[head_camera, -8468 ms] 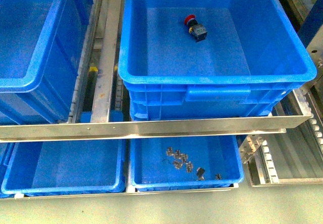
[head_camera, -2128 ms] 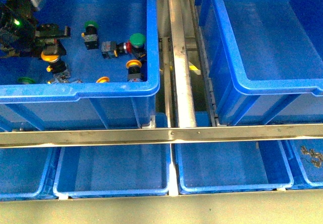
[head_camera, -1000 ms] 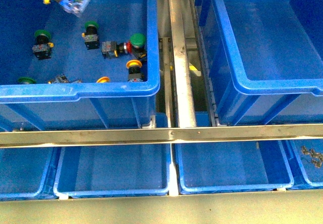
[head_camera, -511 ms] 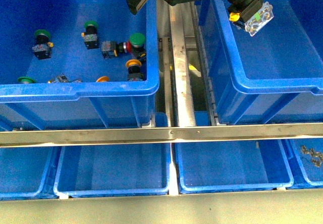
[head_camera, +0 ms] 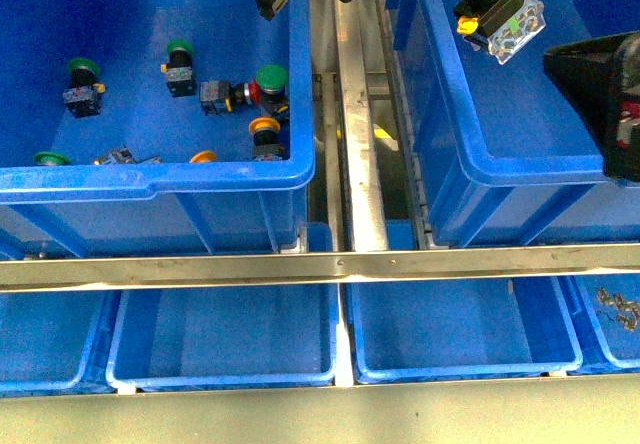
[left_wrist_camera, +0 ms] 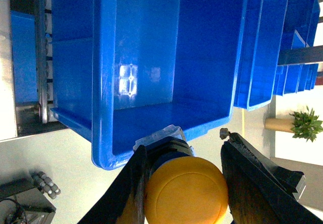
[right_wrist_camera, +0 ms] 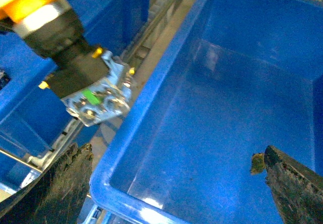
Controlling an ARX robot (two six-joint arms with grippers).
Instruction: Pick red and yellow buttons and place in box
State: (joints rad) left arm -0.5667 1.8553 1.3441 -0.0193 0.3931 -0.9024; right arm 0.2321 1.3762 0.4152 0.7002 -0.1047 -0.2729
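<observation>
We count three yellow buttons, one red button and four green-capped switches. The first yellow button (head_camera: pixel 492 6) is clamped between the jaws of the left gripper (left_wrist_camera: pixel 184 148), which press in on either side of it. It hangs in the air just over the left wall of the box (head_camera: pixel 520 172), touching nothing else. Its long axis is tilted, with the cap pointing up and away from the box and the clear terminal block pointing down toward the box's inside. The jaws of the right gripper (right_wrist_camera: pixel 175 156) stand wide apart with nothing between them, above the right part of the box. Left of the box, in the neighbouring crate (head_camera: pixel 150 176), lie the rest. The red button (head_camera: pixel 256 91) is on its side with its cap turned toward the box. There are also a second yellow button (head_camera: pixel 264 127), a third yellow button (head_camera: pixel 204 157) and the green-capped switches (head_camera: pixel 83 67) (head_camera: pixel 180 50) (head_camera: pixel 272 77) (head_camera: pixel 47 158).
</observation>
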